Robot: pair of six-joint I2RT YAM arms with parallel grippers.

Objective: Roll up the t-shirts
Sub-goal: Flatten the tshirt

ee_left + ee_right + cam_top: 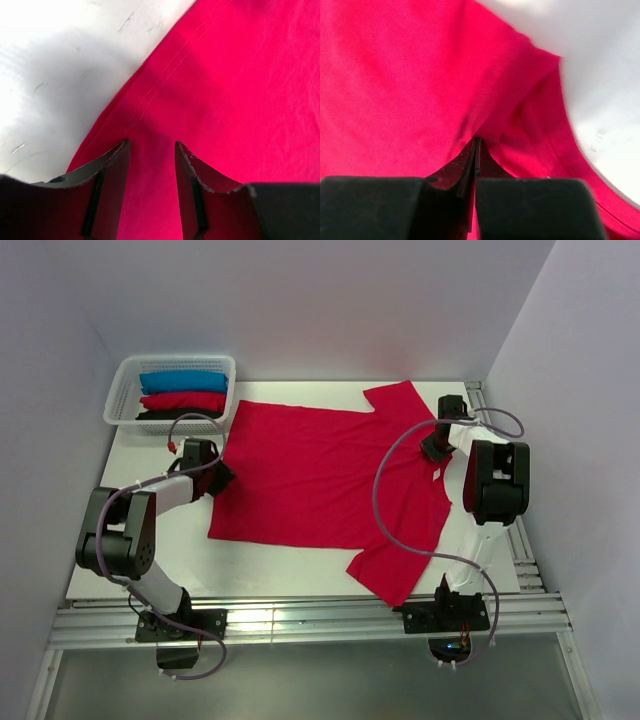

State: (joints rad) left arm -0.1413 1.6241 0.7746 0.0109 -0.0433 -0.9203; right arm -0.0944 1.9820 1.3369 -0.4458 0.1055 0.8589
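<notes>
Off to the left of the left gripper (222, 478), and beyond it, a white basket (120, 390) holds a blue bundle (183, 382), a red bundle (183, 401) and a black bundle (160, 415) side by side. That gripper is released, its jaws apart low over the hem of the crimson t-shirt (310, 475), which lies spread on the white table (300, 575) between the two tools. The right gripper (435, 450) is clenched on a pucker of the shirt's cloth by the collar, the neck label (437, 475) just beside it.
</notes>
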